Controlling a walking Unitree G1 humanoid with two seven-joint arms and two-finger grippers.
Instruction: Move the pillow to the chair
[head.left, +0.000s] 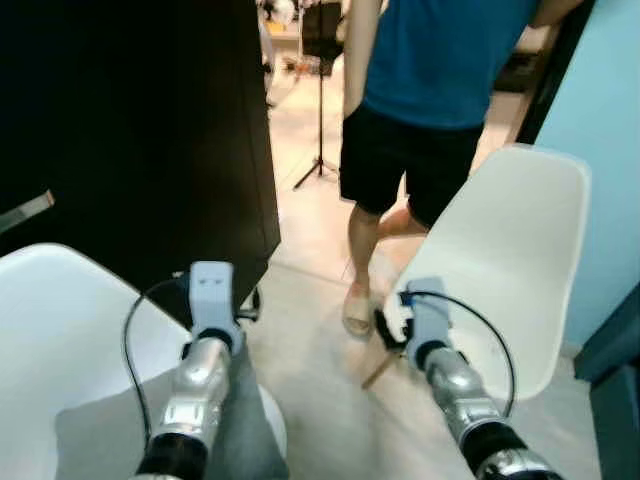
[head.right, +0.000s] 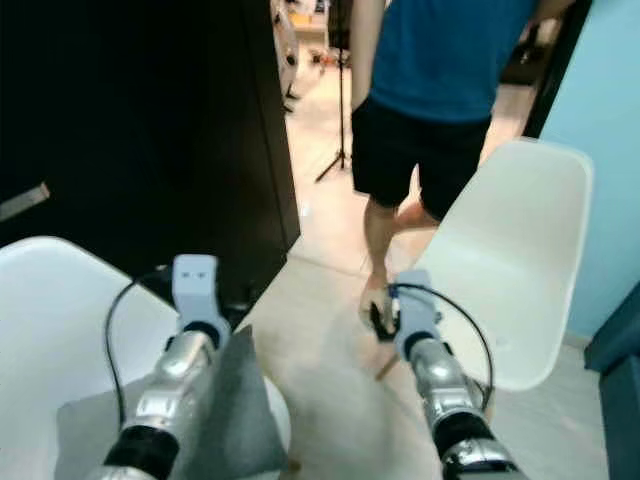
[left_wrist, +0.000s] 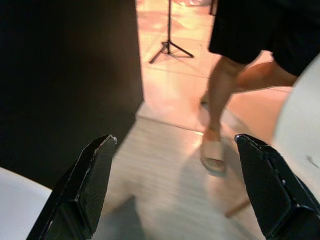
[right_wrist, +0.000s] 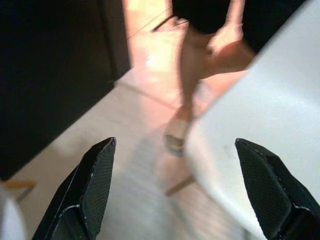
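White moulded plastic forms the chair (head.left: 500, 270) on the robot's right, its curved shell standing on pale floor (head.left: 320, 380) beside a light blue wall (head.left: 610, 150). A second white chair (head.left: 60, 340) sits at the lower left, and a grey pillow (head.right: 235, 420) lies on its seat, beneath the left arm. The left gripper (left_wrist: 175, 185) is held out in front over the floor between the two chairs; in the left wrist view its two black fingers (left_wrist: 87, 185) stand wide apart with nothing between them. The right gripper (right_wrist: 175, 185) is likewise raised ahead, close to the front edge of the right-hand chair, and its fingers (right_wrist: 270, 185) are also spread wide and hold nothing. A person (head.left: 430, 90) in a blue shirt and black shorts stands just beyond the grippers, one sandalled foot (head.left: 357, 310) on the floor next to the right chair's wooden leg (head.left: 382, 370). A tall black cabinet (head.left: 140, 130) fills the left side, and a thin black tripod stand (head.left: 320, 150) stands on the glossy floor farther back.
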